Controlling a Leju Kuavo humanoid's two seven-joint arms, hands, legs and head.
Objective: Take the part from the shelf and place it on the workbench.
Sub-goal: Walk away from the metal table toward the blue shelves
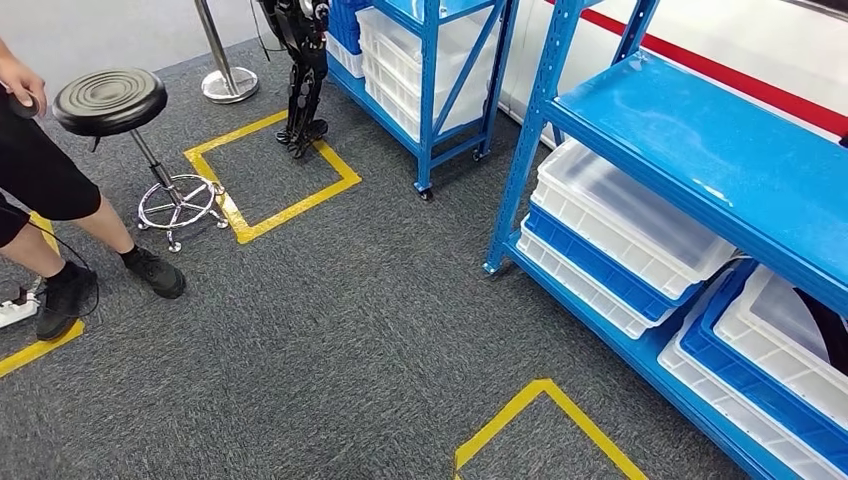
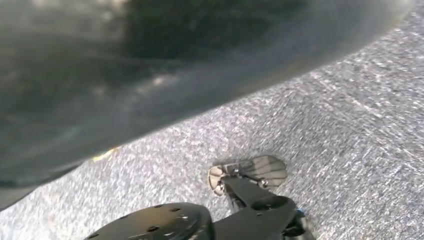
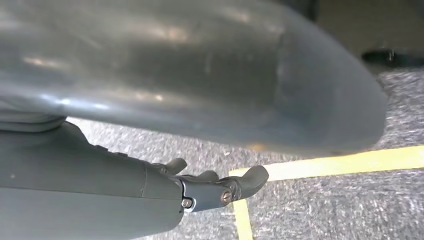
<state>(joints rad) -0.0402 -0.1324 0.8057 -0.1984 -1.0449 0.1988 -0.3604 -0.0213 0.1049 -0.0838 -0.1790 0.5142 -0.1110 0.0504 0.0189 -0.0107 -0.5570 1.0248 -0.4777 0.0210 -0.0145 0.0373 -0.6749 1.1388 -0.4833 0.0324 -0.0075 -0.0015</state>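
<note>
A blue shelf (image 1: 700,130) stands on my right, its lower level stacked with white and blue bins (image 1: 620,215). In the white bin at the right edge (image 1: 775,325) lies a dark curved object (image 1: 828,335), partly cut off by the frame; I cannot tell what it is. My right hand (image 3: 210,187) hangs over the grey carpet, fingers stretched out with nothing in them. My left hand (image 2: 150,75) is a blurred grey bulk close to its camera, and its fingers cannot be made out.
A second blue shelf (image 1: 430,90) with bins stands farther back. A person (image 1: 40,180) stands at the left beside a black stool (image 1: 110,100). Another robot's legs (image 1: 303,80) stand at a yellow tape square (image 1: 270,175). More yellow tape (image 1: 540,410) marks the carpet near me.
</note>
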